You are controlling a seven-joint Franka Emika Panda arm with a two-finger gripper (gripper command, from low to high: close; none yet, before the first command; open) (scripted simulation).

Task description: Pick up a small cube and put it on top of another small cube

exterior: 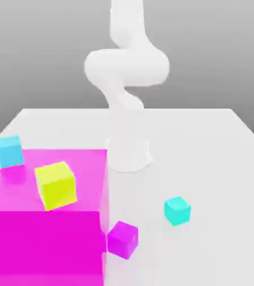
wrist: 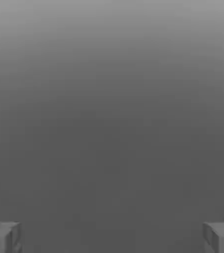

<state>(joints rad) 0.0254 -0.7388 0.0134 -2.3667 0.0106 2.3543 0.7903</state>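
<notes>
1. Nothing had been grabbed at this point. The small plain turquoise cube [exterior: 177, 210] sat by itself on the white table [exterior: 219, 151], toward the near side on the exterior view's right, well apart from everything else.
2. In the hand view the gripper [wrist: 112, 237] showed two grey fingertips [wrist: 3, 237] way out at opposite edges with just grey backdrop between them, so the jaws were wide apart and holding nothing.
3. The white robot arm [exterior: 126, 72] was curled up above its base at the far middle of the table, so my read is this was the very start: the reach hadn't begun.
4. Possible targets: a small magenta cube [exterior: 122, 239] near the corner of the big magenta block [exterior: 45, 223], or a small sky-blue cube [exterior: 9, 151] at far left. A yellow-green cube [exterior: 55, 185] sat on the big block.
5. Next move, I'd guess: swing down over the turquoise one, straddle it, then close.
</notes>
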